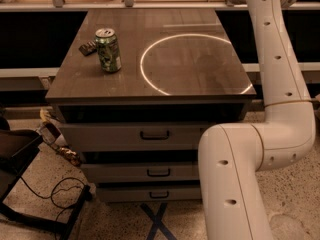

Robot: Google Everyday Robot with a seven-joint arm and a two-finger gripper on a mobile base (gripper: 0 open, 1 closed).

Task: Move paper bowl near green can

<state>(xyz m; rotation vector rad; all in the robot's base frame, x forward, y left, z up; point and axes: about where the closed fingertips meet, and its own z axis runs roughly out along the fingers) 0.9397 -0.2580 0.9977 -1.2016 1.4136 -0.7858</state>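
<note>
The green can (108,50) stands upright on the left part of the dark wooden tabletop (200,79), with its silver top and pull tab showing. The paper bowl is out of view. My white arm (272,64) rises along the right side of the table and leaves the picture at the top right corner. My gripper is out of view beyond that top edge, far from the can.
A small dark flat object (88,47) lies just behind and left of the can. A bright ring of light (142,66) marks the tabletop. Drawers (154,134) sit under the top. A dark stand (15,154) and a cable (55,189) are on the floor at left.
</note>
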